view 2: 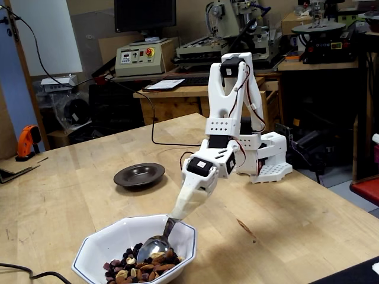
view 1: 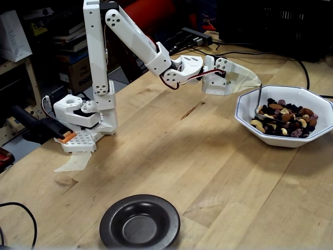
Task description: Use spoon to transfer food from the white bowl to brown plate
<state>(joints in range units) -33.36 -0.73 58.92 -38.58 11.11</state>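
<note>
Pincer (view 2: 177, 216), taped and clamped on shiny spoon (view 2: 153, 246), dips into octagonal white bowl (view 2: 106, 239).

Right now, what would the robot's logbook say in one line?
phase: scooping | gripper: holding spoon | spoon: in food, white bowl | brown plate: empty

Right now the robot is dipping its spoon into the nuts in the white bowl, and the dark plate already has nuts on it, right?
Not quite. The spoon is in the nuts in the white bowl, but the dark plate is empty, as both fixed views show.
</note>
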